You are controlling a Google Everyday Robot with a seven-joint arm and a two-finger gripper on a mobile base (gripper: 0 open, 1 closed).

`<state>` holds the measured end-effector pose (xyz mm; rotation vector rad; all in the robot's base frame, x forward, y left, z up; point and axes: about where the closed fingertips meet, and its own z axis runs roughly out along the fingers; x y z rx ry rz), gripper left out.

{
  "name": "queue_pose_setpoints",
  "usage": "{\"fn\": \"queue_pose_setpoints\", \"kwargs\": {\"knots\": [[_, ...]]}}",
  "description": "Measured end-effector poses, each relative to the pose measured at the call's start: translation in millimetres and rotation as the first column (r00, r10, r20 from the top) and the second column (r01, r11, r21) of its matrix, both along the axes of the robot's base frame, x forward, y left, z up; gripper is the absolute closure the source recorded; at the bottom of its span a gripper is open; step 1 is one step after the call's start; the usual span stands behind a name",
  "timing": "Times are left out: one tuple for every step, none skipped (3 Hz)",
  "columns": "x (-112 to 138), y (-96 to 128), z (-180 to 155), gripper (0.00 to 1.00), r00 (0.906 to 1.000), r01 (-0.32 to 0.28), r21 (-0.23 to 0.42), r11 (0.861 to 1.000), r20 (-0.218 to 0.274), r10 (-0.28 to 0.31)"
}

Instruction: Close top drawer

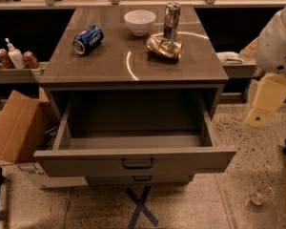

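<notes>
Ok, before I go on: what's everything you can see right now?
top drawer: 1, grey, pulled fully open, nothing showing inside
lower drawer: 1, grey, just under the top drawer
cabinet: 1, grey-brown top, centre
blue can: 1, blue, on its side, cabinet top left
bowl: 1, white, cabinet top back
silver can: 1, silver, upright, right of bowl
bag: 1, gold, crumpled, at silver can's base
box: 1, brown cardboard, floor left
red cans: 2, red, left shelf
bottle: 1, white, between red cans
tape X: 1, blue, floor in front
glass: 1, clear, floor right
arm: 1, white, right edge
pincer: 1, cream, right of top drawer, not touching it
</notes>
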<state>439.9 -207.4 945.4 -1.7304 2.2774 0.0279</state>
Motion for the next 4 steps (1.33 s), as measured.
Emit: {"fn": "queue_pose_setpoints", "kwargs": {"knots": [[-5.5,25.8,-55.9,0.0,0.9916,-0.002,0.067,0.998,-0.129,0.011],[-19.4,46.2,-108.0,0.0,0.9708,0.024,0.11,0.994,-0.24,0.003],[-42.9,58.1,-144.9,0.17,0.9513,0.077,0.131,0.988,-0.306,-0.034],[-64.7,57.9,-174.5,0.41,0.9325,0.124,0.095,0.988,-0.351,-0.083]]}}
